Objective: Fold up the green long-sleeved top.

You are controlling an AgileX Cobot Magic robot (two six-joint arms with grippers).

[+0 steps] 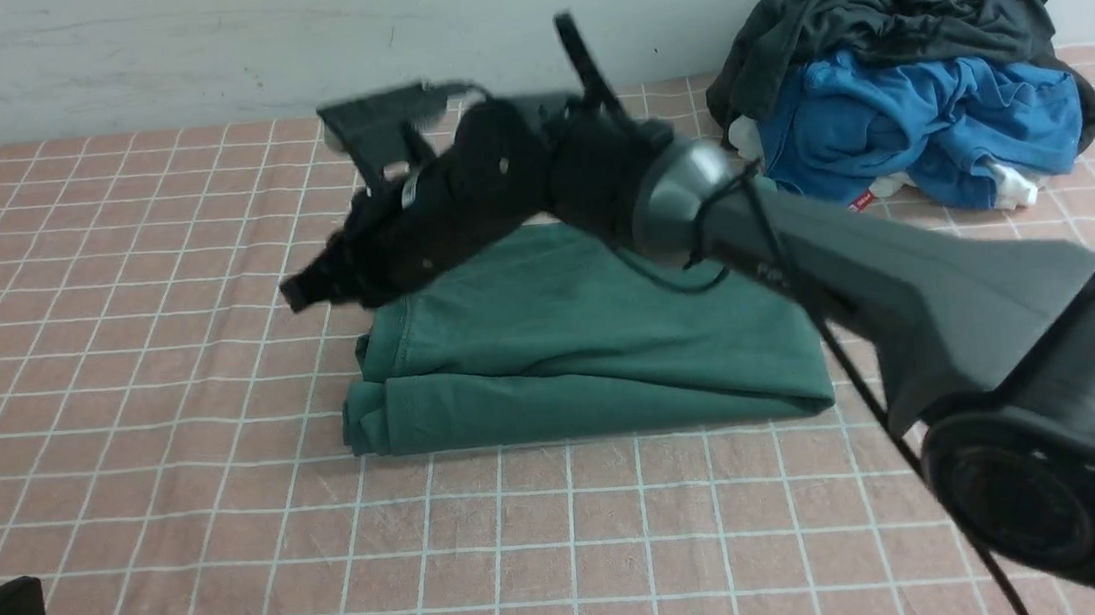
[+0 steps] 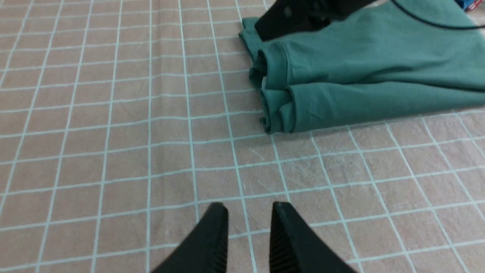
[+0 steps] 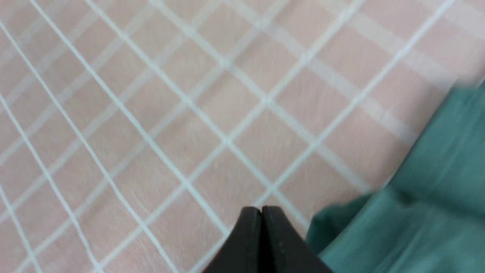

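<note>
My right fingers (image 3: 261, 209) press together on nothing and my left (image 2: 250, 206) stand apart; the soft, floppy green top (image 1: 606, 397) wants pinching at its seven-o'clock corner.

You have the right gripper (image 3: 261, 210) with its 2 fingertips together and nothing between them. Beneath it you see the pinkish-brown tablecloth (image 3: 159, 125), crossed by pale grid lines. Near the gripper, you can make out part of the green long-sleeved top (image 3: 416, 227), folded, rumpled and blurred, lying on that cloth.
</note>
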